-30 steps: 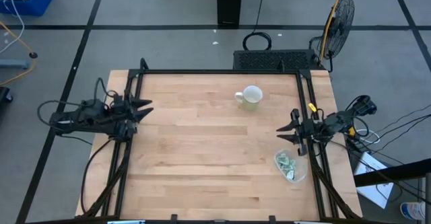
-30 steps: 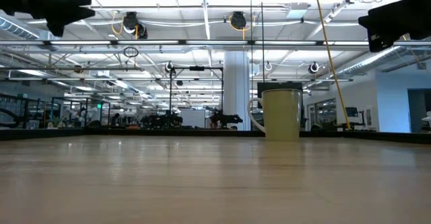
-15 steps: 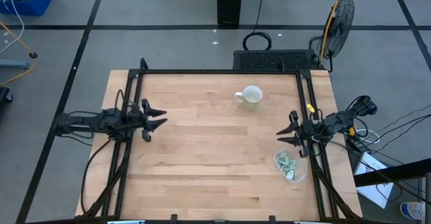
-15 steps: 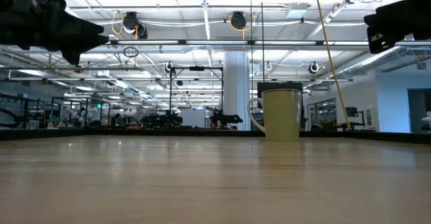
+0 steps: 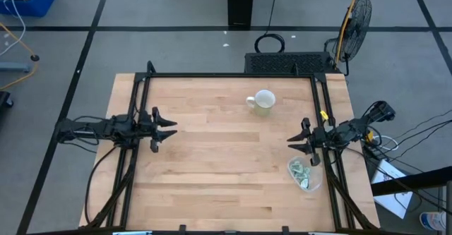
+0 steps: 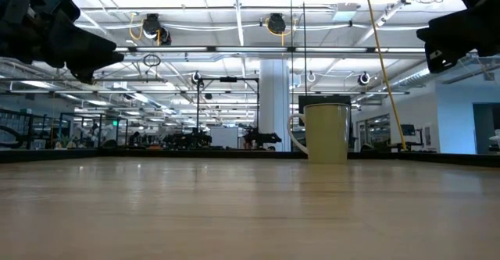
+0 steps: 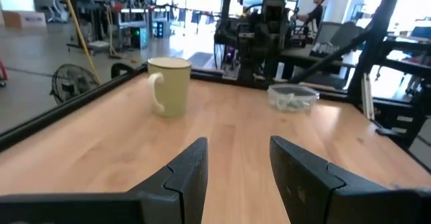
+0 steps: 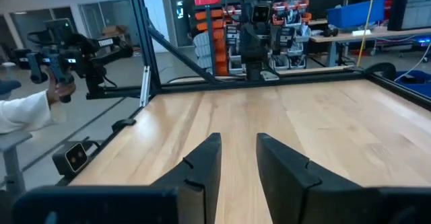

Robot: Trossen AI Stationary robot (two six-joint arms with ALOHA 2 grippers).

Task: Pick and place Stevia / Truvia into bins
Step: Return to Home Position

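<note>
Stevia sachets (image 5: 301, 171) heaped inside clear tub (image 5: 318, 181), lower right of high view. No loose packets seen on table (image 5: 212, 164), so sorting looks done.
Left gripper (image 5: 167, 128) mid-left, fingers apart, empty.
Right gripper (image 5: 294, 142) just above tub in frame, fingers apart, empty.
Both raised off wood, likely parking.
White mug (image 5: 263, 101) upper centre, well apart.
Wide bare wood between arms; black frame rails (image 5: 233, 75) bound edges.

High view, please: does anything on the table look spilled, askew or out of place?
Nothing stands out. The sachets lie inside the clear tub, the mug stands upright, and the left gripper and right gripper hang empty over the table sides.
</note>
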